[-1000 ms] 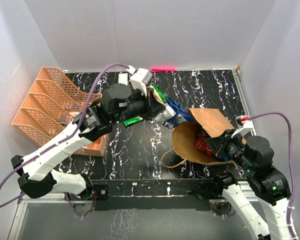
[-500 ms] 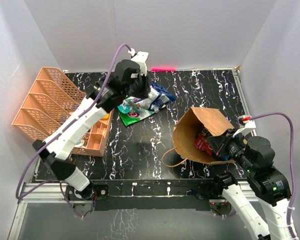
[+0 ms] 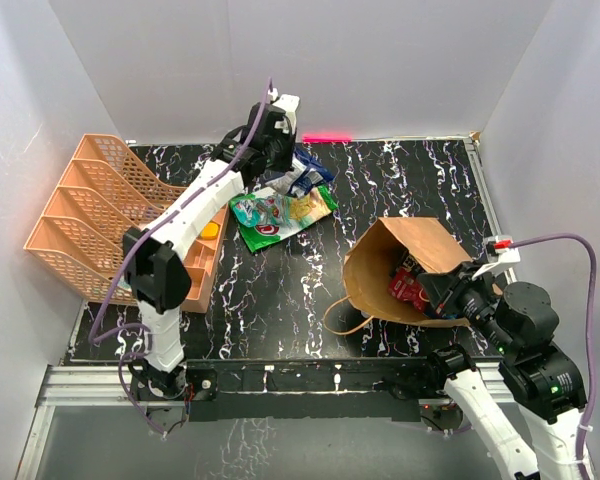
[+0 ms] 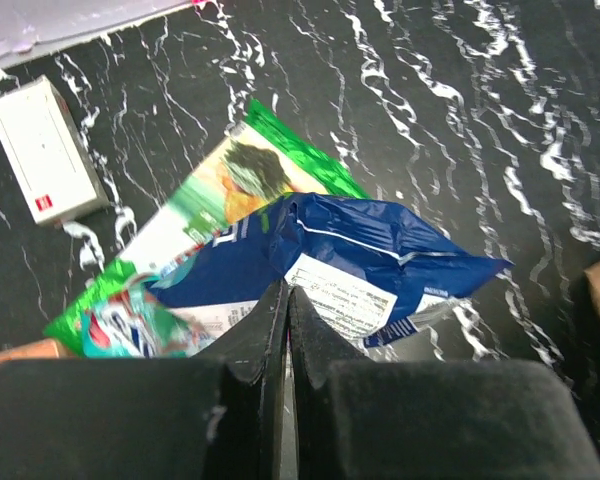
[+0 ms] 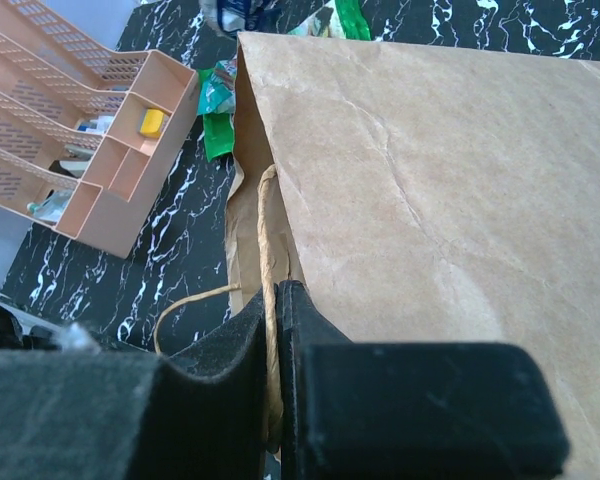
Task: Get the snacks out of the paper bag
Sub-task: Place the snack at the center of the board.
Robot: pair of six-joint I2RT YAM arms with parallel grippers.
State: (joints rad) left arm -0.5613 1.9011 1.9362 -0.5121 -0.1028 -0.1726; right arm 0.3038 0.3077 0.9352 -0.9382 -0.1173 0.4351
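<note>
Left claw point(image 4: 285, 293) reads pressed together over a crumpled dark blue glossy packet point(image 4: 380, 250); I can't tell if it pinches the edge. That packet lies on a green-yellow-orange pouch point(image 4: 235, 180), far side of the black marbled counter point(image 3: 400, 180). Right claw point(image 5: 277, 300) is clamped on the twisted handle of the brown kraft paper bag point(image 3: 410, 245), which lies on its side with a red packet point(image 3: 408, 290) inside.

Bare tabletop point(image 3: 280, 290) between snack pile point(image 3: 280, 212) and paper bag point(image 3: 405, 248); orange organiser point(image 3: 80, 215) along the left.

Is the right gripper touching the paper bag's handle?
Touching. The right wrist view shows the right gripper closed on the twisted handle of the paper bag.
</note>
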